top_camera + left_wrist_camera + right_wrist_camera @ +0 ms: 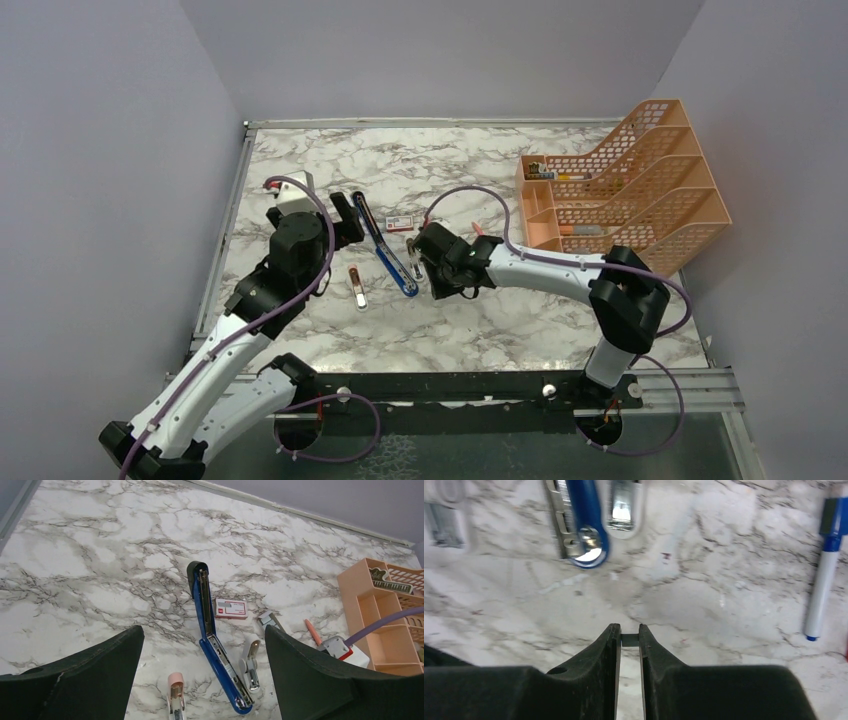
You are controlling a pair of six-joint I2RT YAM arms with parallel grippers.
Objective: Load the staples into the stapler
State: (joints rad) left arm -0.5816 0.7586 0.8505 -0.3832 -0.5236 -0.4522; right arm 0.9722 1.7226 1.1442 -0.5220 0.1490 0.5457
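The blue stapler lies opened flat on the marble table, its silver channel facing up; it also shows in the left wrist view and its near end in the right wrist view. The red-and-white staple box sleeve lies right of it, with the grey tray beside that. My right gripper is shut on a short grey staple strip, just off the stapler's near end. My left gripper is open and empty above the stapler's far half.
A small pink stapler and a small white one flank the blue stapler's near end. A blue-capped pen lies to the right. An orange pen and an orange desk organiser sit at the back right.
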